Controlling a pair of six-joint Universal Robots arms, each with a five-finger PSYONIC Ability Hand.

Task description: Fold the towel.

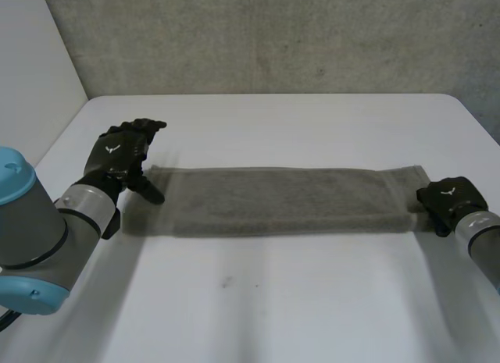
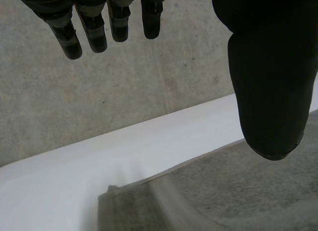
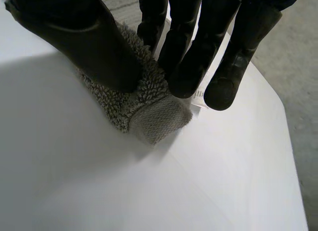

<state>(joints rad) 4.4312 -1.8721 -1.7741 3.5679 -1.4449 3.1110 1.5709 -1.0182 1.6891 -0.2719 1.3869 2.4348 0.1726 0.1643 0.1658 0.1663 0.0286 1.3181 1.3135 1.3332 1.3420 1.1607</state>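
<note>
1. Across the whole scene, white table [image 1: 273,300], backed at the far side by a grey concrete wall [image 1: 273,35]; wide bare surface both near and far of the cloth.
2. On the table's middle, grey towel [image 1: 281,199], lying flat as a long band from left to right; left end well short of the table's left edge, right end close to the right edge.
3. At the towel's left end, left hand [image 1: 121,156], raised over the far left corner. In the left wrist view, fingers [image 2: 97,27] straight and held well apart from the thumb, nothing between them, the towel's end below. Cannot tell whether the thumb tip touches the cloth.
4. At the towel's near right corner, right hand [image 1: 449,199], seen from the back in the head view. In the right wrist view, thumb set on the looped pile, fingers [image 3: 184,67] curled in against it, corner pinched between.
5. Beside those fingertips, small white label [image 3: 199,94] at the towel's hem.
</note>
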